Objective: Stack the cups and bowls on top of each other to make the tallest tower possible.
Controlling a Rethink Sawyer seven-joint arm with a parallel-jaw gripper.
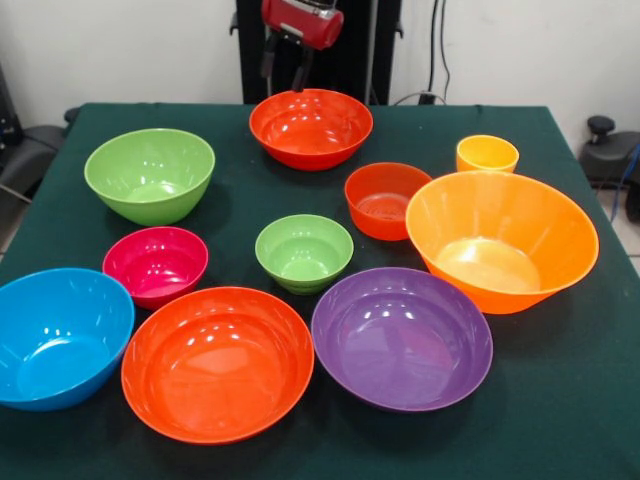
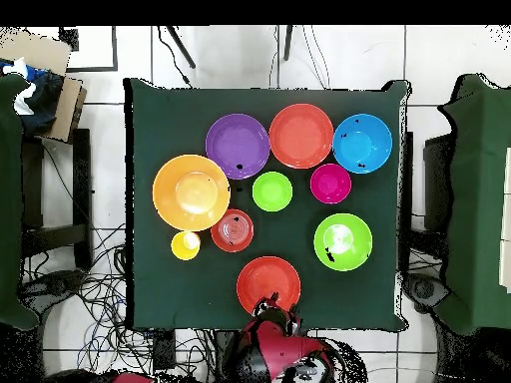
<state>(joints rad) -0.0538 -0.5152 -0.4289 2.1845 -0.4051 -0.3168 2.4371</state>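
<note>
- Nine bowls and one cup sit on the green counter (image 1: 560,400), and none of them is stacked on another.
- The cup (image 1: 487,154) is small and yellow-orange. It stands upright at the far right, just beside the big orange bowl (image 1: 502,238).
- A small red-orange bowl (image 1: 385,200) sits just to the left of the big orange bowl, touching it or very nearly.
- A small lime green bowl (image 1: 304,252) is in the middle of the counter.
- A magenta bowl (image 1: 156,264) sits to its left, and a bigger lime green bowl (image 1: 150,174) is behind that one.
- Three wide bowls make the front row: a blue bowl (image 1: 58,336) on the left, a wide red-orange bowl (image 1: 217,362) in the middle and a purple bowl (image 1: 402,337) on the right.
- One more red-orange bowl (image 1: 311,127) sits at the far side, by itself.
- The gripper (image 1: 284,73) hangs just above the far rim of that bowl, at its left side.
- The fingers (image 1: 301,74) are two dark tips with a gap between them, so they are spread apart and hold nothing.
- The fingers touch no bowl, and the cup is well off to their right.
</note>
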